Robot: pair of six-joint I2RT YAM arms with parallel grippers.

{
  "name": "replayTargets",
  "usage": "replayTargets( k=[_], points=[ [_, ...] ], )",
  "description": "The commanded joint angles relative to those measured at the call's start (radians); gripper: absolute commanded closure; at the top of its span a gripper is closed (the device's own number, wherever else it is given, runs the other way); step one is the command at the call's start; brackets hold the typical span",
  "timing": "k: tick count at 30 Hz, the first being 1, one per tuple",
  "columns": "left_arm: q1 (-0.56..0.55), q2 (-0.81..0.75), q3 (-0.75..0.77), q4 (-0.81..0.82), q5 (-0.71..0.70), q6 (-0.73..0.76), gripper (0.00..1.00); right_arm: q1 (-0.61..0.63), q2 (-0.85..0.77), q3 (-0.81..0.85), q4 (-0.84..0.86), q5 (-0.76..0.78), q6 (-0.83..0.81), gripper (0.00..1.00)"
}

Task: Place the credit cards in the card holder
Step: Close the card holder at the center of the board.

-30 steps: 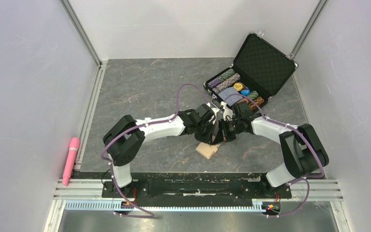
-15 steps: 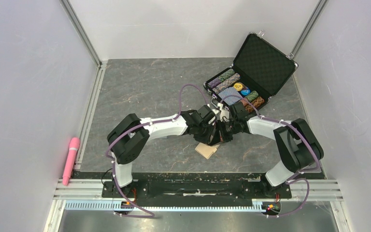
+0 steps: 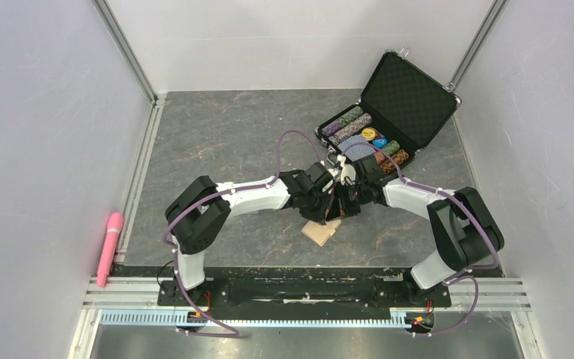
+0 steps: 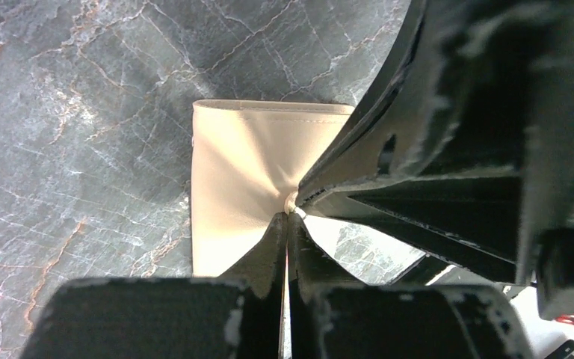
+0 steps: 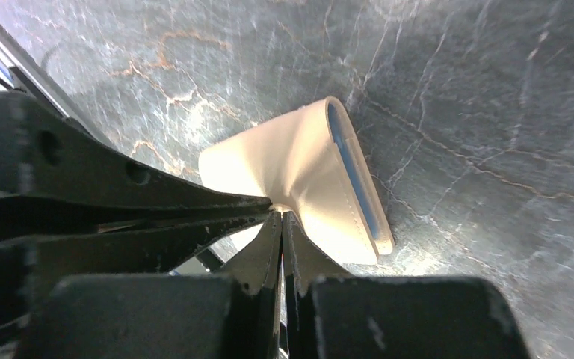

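The tan card holder [image 3: 318, 232] lies on the grey marbled floor just under both grippers. Its top leather is pulled up into a creased peak in the left wrist view [image 4: 239, 172]. The right wrist view [image 5: 306, 164] shows its light blue lining along one edge. My left gripper [image 4: 286, 217] is shut, with its tips at that peak. My right gripper [image 5: 280, 215] is shut at the same spot. The two meet tip to tip in the top view: left gripper [image 3: 329, 209], right gripper [image 3: 342, 209]. No credit cards are in view.
An open black poker-chip case [image 3: 407, 97] with chips and a blue-patterned deck [image 3: 356, 146] stands at the back right, close behind the grippers. A pink rod [image 3: 110, 247] lies outside the left rail. White walls enclose the floor.
Both arms have drawn in slightly, and the meeting grippers have come down a little. The card holder has stayed in about the same place.
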Motion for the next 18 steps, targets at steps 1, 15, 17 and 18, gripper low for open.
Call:
replayTargets(
  k=[1, 15, 17, 18],
  points=[
    [-0.005, -0.078, 0.017, 0.035, 0.015, 0.03, 0.98, 0.0, -0.085, 0.049, 0.013, 0.068, 0.011, 1.0],
    [-0.005, -0.081, -0.001, 0.009, 0.004, 0.019, 0.98, -0.001, -0.091, 0.014, 0.013, 0.024, 0.009, 1.0],
    [-0.006, -0.07, -0.006, 0.003, 0.001, 0.017, 0.98, -0.001, -0.088, 0.007, 0.015, 0.021, 0.008, 1.0],
    [-0.006, -0.068, -0.008, -0.002, -0.006, 0.016, 0.98, -0.002, -0.087, 0.006, 0.014, 0.018, 0.006, 1.0]
  ],
)
